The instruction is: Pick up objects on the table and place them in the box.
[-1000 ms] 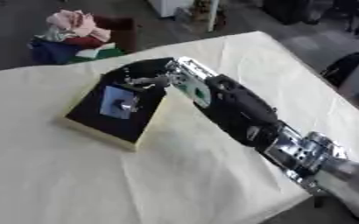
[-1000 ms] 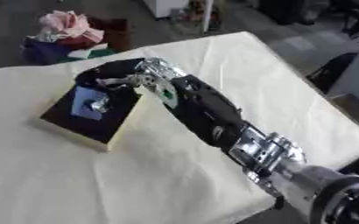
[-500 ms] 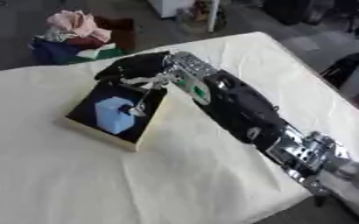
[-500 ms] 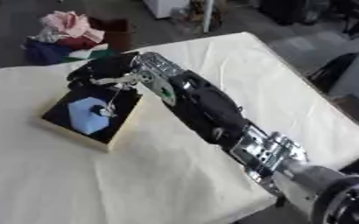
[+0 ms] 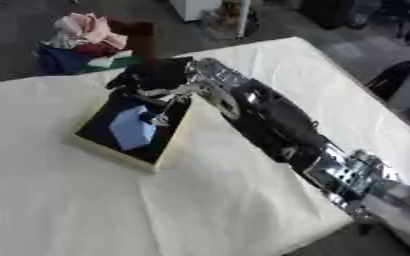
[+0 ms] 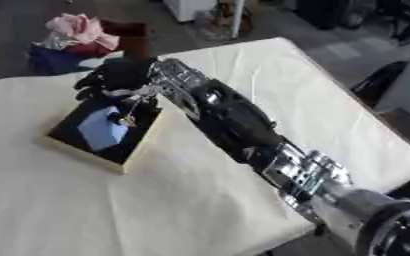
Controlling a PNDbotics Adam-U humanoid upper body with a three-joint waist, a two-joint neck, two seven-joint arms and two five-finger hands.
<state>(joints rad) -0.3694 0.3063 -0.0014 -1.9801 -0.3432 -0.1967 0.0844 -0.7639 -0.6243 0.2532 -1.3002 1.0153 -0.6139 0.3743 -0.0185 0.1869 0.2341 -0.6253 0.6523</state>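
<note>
A shallow box (image 5: 170,156) with a cream rim and a dark floor sits on the left half of the table. A light blue object (image 5: 131,131) lies inside it, near the middle. My right arm reaches in from the lower right, across the table. Its black right hand (image 5: 152,78) hovers over the box's far rim with relaxed, spread fingers and holds nothing. A thin silver finger part (image 5: 162,116) hangs down beside the blue object; I cannot tell whether it touches it. The left hand shows in no view.
A cream cloth (image 5: 112,210) covers the table, which ends close on the right and near side. On the floor beyond the far edge lies a heap of pink, red and blue cloth (image 5: 84,36). Something dark (image 5: 392,75) stands at the right.
The blue object, in the box a second ago, still lies there. The right hand has stayed over the box's far rim.
</note>
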